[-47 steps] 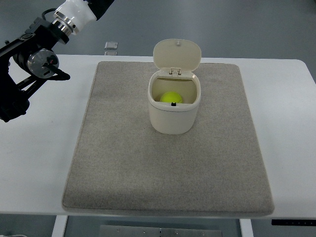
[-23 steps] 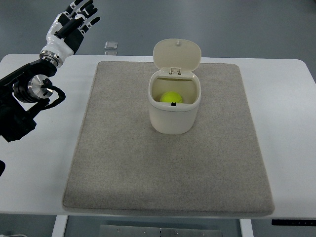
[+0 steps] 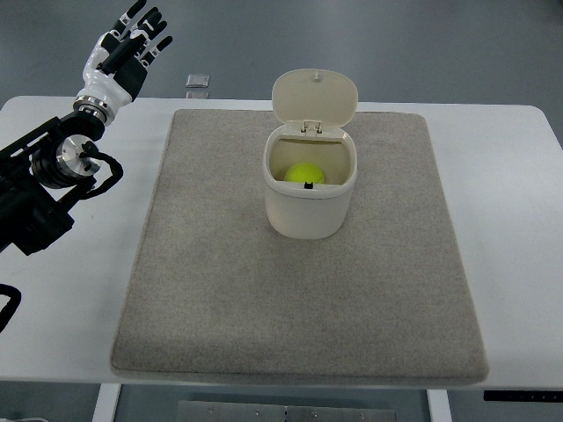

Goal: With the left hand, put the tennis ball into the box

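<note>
A yellow-green tennis ball (image 3: pixel 305 173) lies inside a cream box (image 3: pixel 309 215) that stands on the grey mat (image 3: pixel 299 290) with its hinged lid (image 3: pixel 315 97) flipped up at the back. My left hand (image 3: pixel 130 44) is far off at the upper left, beyond the table's back edge, its fingers spread and holding nothing. Its dark arm (image 3: pixel 48 185) comes in along the left edge over the white table. The right arm is out of sight.
The mat covers most of the white table (image 3: pixel 510 229). A small clear object (image 3: pixel 197 82) lies just past the table's back edge, near the mat's left corner.
My left arm has swung down and inward along the left edge; the hand, cut off at the top a second ago, now shows with fingers spread. Box and ball have not moved.
</note>
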